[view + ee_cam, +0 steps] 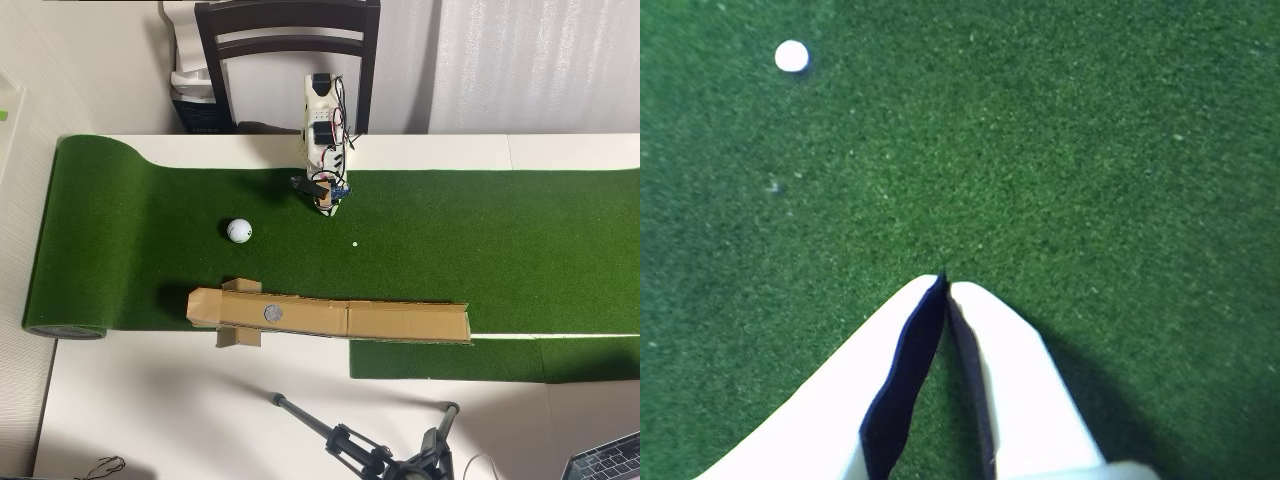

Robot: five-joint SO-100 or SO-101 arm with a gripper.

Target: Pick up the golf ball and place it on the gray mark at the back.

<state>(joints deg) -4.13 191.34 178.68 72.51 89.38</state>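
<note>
The white dimpled golf ball (238,231) rests on the green turf, left of the arm in the overhead view. The round gray mark (273,312) lies flat on a brown cardboard strip (400,322) below the ball. My white gripper (327,205) hangs low over the turf near the arm's base, well to the right of the ball in the overhead view. In the wrist view the gripper (945,283) is shut, its fingertips meeting with nothing between them. Ball and mark are out of the wrist view; only a tiny white dot (791,56) shows there on the grass.
The same tiny white dot (354,243) sits on the turf right of the gripper in the overhead view. The turf mat's rolled end (75,190) is at the left of that view. A dark chair (288,40) stands behind the arm. A tripod (370,450) and a laptop corner (610,462) occupy the lower white table.
</note>
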